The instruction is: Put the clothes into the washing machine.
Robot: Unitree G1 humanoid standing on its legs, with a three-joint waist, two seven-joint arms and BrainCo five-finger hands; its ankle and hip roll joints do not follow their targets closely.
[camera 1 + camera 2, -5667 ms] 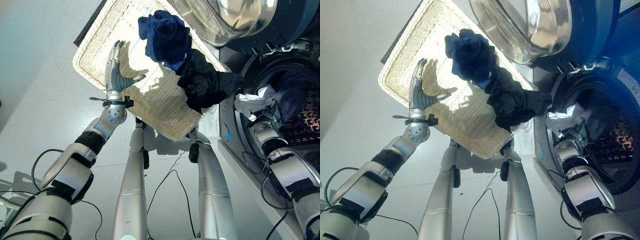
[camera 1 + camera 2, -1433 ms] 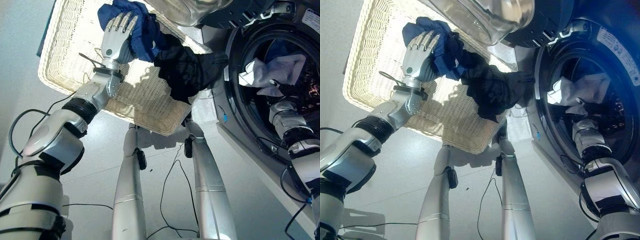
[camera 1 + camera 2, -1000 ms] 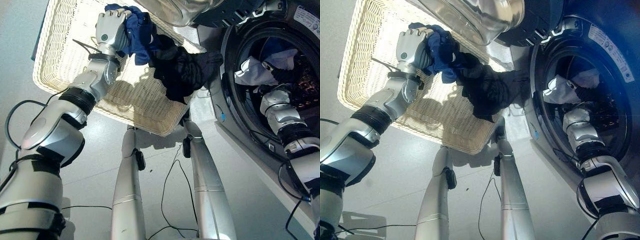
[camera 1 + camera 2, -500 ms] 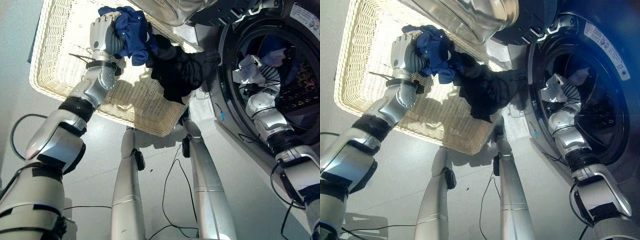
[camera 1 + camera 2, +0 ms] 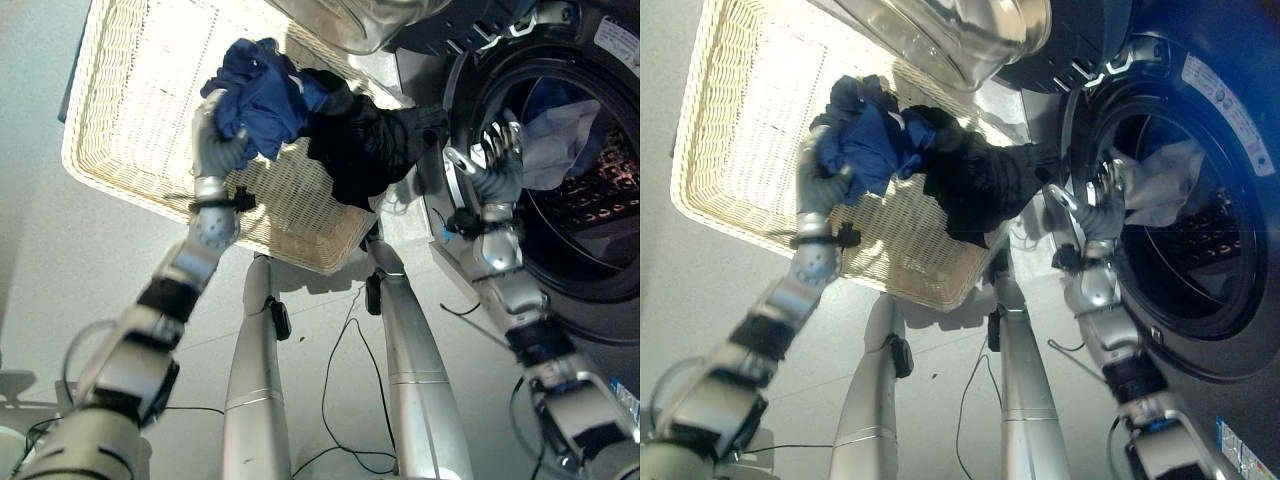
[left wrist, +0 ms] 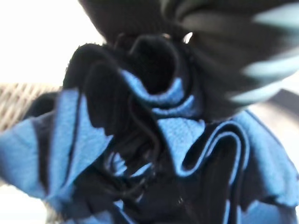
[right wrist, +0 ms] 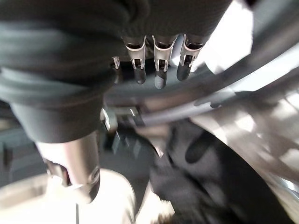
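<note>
Left hand (image 5: 218, 148) curled tight around a bunched blue garment (image 5: 262, 88), lifted clear above the wicker basket (image 5: 120, 120), with folds of blue fabric crowding close in the left wrist view (image 6: 187, 135). Black garment (image 5: 360, 145) draped over the basket's near rim beside the washing machine opening (image 5: 470, 100), touching or overlapping the blue bundle at one edge, so possibly tangled with it; hard to tell. Right hand (image 5: 492, 165) at the drum's rim, fingers (image 7: 160, 60) spread and relaxed, holding nothing. Inside the drum (image 5: 590, 190), a white cloth (image 5: 550, 150) and some blue fabric already loaded. Round glass door (image 5: 940, 30) swung open above the basket. Step in hand, by the look of it: carrying the blue piece from basket toward the drum, second stage of a pick-and-load cycle. Next move likely calling for a swing of the right hand over to meet the left above the basket, clear of the door, then a handover of the blue piece to the right hand. Worth minding: the black garment dragging along and slipping to the floor. Still to load after that: the black garment.
</note>
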